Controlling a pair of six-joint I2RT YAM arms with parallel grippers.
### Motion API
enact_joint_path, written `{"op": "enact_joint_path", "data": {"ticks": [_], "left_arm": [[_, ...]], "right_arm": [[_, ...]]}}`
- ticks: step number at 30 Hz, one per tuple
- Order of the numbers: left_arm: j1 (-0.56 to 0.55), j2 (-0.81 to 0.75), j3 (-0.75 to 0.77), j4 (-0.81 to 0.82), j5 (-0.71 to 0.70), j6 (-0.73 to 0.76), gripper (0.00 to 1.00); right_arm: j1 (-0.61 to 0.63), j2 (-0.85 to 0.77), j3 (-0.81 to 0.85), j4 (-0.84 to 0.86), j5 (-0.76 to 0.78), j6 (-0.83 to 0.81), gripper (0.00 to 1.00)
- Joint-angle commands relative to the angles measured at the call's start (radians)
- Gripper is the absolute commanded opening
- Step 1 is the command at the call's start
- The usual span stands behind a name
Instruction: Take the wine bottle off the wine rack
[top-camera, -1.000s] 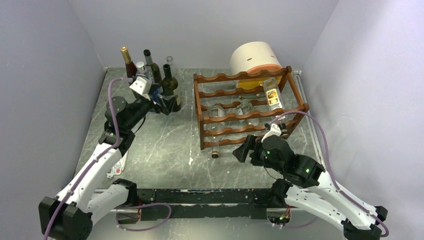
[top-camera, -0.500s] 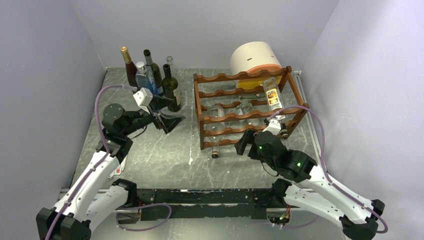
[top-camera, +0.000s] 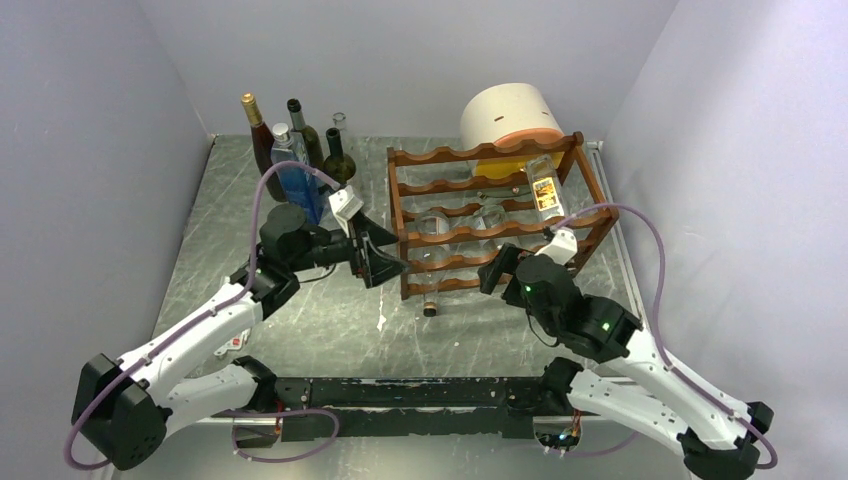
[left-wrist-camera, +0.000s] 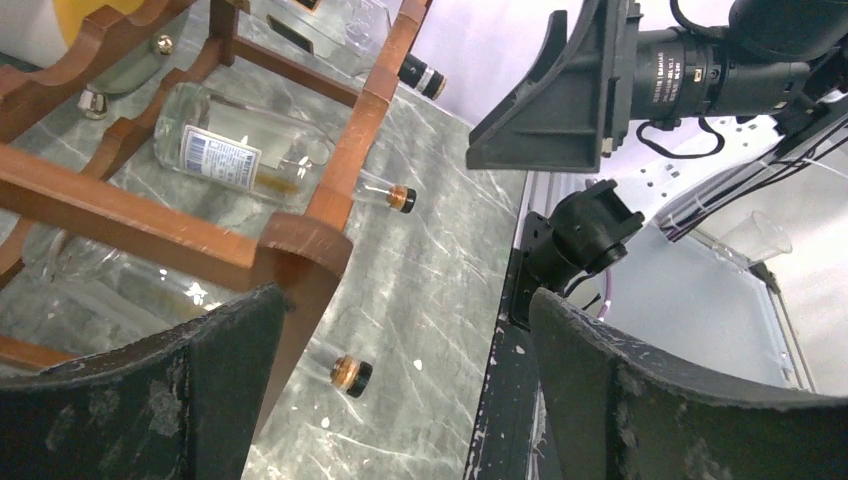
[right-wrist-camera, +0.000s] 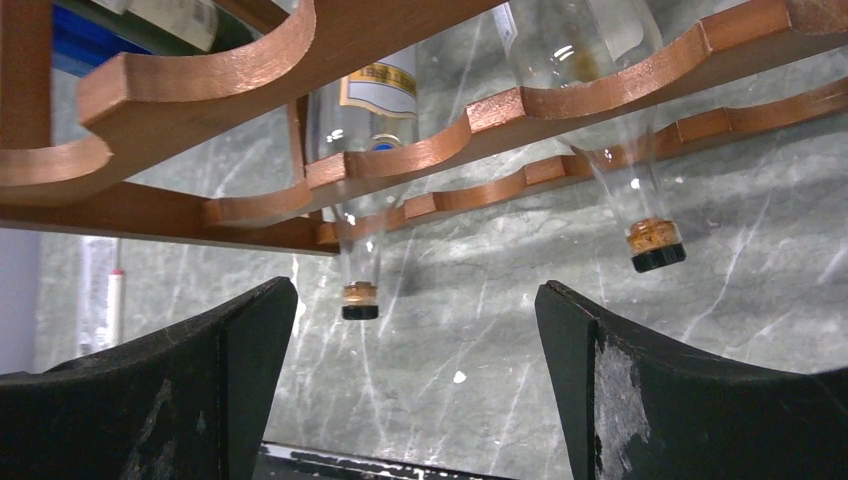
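At the wine rack's (top-camera: 490, 200) front left corner, the left jaws have swung over from the standing bottles (top-camera: 290, 150); the right jaws have edged nearer; both gape empty; the wine bottle (top-camera: 430, 300) still lies in the lowest tier, neck outward.

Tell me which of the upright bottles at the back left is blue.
The silver-capped blue glass bottle, second from the left: the only one with a bright blue body.

We see white arms (top-camera: 190, 335) with black joints (top-camera: 285, 225), looping purple cables (top-camera: 605, 207), and scuffed black fingers (left-wrist-camera: 150, 400).
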Motion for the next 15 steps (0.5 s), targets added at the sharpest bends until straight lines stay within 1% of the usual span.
{"op": "enact_joint_path", "data": {"ticks": [1, 5, 6, 7, 10, 12, 13, 15], "left_arm": [[-0.039, 0.017, 0.056, -0.088, -0.129, 0.041, 0.95], [-0.040, 0.003, 0.035, -0.087, -0.178, 0.036, 0.94], [-0.040, 0.004, 0.034, -0.090, -0.191, 0.034, 0.94], [-0.041, 0.010, 0.036, -0.095, -0.206, 0.034, 0.95], [-0.040, 0.033, 0.056, -0.133, -0.255, 0.035, 0.95], [-0.041, 0.047, 0.076, -0.171, -0.309, 0.037, 0.95], [-0.042, 0.053, 0.086, -0.184, -0.326, 0.043, 0.95], [-0.042, 0.062, 0.089, -0.185, -0.338, 0.051, 0.95]], "right_arm": [[-0.021, 0.035, 0.040, 0.034, 0.022, -0.038, 0.95], [-0.087, 0.051, 0.042, 0.078, -0.046, -0.078, 0.95], [-0.125, 0.061, 0.039, 0.097, -0.085, -0.098, 0.95], [-0.173, 0.074, 0.033, 0.125, -0.167, -0.121, 0.95], [-0.388, 0.113, 0.029, 0.171, -0.372, -0.190, 0.95], [-0.566, 0.132, 0.027, 0.174, -0.491, -0.232, 0.94], [-0.628, 0.138, 0.029, 0.165, -0.530, -0.242, 0.93], [-0.717, 0.125, 0.036, 0.140, -0.534, -0.245, 0.91]]}}
